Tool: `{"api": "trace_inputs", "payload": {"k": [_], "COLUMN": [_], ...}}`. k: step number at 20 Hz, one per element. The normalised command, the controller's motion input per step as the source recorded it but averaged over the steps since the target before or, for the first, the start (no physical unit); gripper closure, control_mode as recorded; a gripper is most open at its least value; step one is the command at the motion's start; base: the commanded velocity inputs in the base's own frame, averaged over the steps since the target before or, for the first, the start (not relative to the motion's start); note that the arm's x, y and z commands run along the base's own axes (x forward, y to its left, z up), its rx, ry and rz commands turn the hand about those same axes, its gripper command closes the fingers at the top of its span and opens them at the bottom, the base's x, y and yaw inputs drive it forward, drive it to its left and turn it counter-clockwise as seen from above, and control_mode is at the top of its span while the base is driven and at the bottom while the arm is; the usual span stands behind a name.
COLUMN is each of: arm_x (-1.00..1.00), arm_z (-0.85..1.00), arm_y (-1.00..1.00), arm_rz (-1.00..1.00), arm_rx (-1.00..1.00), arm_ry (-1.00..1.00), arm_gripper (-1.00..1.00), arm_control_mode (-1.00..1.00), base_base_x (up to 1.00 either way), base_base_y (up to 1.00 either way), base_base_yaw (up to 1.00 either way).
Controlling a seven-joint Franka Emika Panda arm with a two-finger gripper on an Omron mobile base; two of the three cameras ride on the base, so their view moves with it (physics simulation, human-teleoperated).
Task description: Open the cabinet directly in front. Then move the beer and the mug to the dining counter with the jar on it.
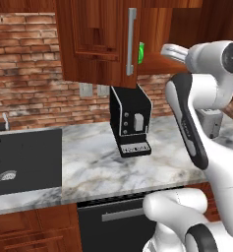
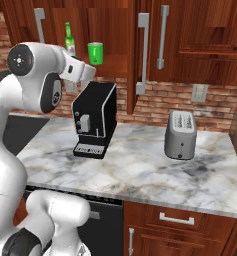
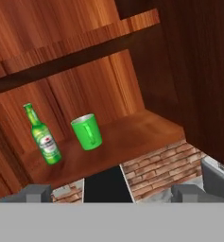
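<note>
The cabinet (image 2: 142,50) stands open, both doors swung out, its left door (image 1: 98,39) showing its panelled face to the left base view. On its lower shelf (image 3: 137,130) the slim green beer (image 3: 42,137) (image 2: 69,40) stands upright. Just right of it is the bright green mug (image 3: 87,132) (image 2: 95,53) (image 1: 141,52). My gripper (image 3: 112,194) (image 2: 84,74) (image 1: 168,49) hangs open in front of the shelf, a little below its edge, short of both items, with nothing between its fingers. The dining counter and the jar are out of view.
A black coffee machine (image 2: 94,120) (image 1: 130,123) stands on the marble counter (image 2: 140,170) right under the open cabinet. A silver toaster (image 2: 180,135) sits to the right. The black sink (image 1: 24,160) lies at the left. The brick wall (image 1: 29,74) backs the counter.
</note>
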Motion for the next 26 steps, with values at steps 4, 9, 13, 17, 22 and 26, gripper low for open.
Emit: {"api": "trace_inputs", "payload": {"k": [4, 9, 13, 17, 22, 26], "arm_x": [0.57, 0.58, 0.49, 0.4, 0.35, 0.06], "arm_z": [-0.06, -0.01, -0.02, -0.04, -0.05, 0.0], "arm_y": [0.04, 0.1, 0.15, 0.1, 0.07, 0.0], "arm_rz": [0.08, 0.11, 0.14, 0.18, 0.19, 0.09], "arm_rx": [0.0, 0.01, 0.02, 0.04, 0.02, 0.0], "arm_ry": [0.0, 0.0, 0.0, 0.0, 0.02, 0.0], "arm_gripper": [-1.0, -1.0, -1.0, -1.0, -1.0, -1.0], "arm_control_mode": [-1.0, -1.0, -1.0, -1.0, -1.0, -1.0], "base_base_x": [0.0, 0.0, 0.0, 0.0, 0.0, 0.0], "base_base_y": [0.0, 0.0, 0.0, 0.0, 0.0, 0.0], "base_base_yaw": [0.0, 0.0, 0.0, 0.0, 0.0, 0.0]}}
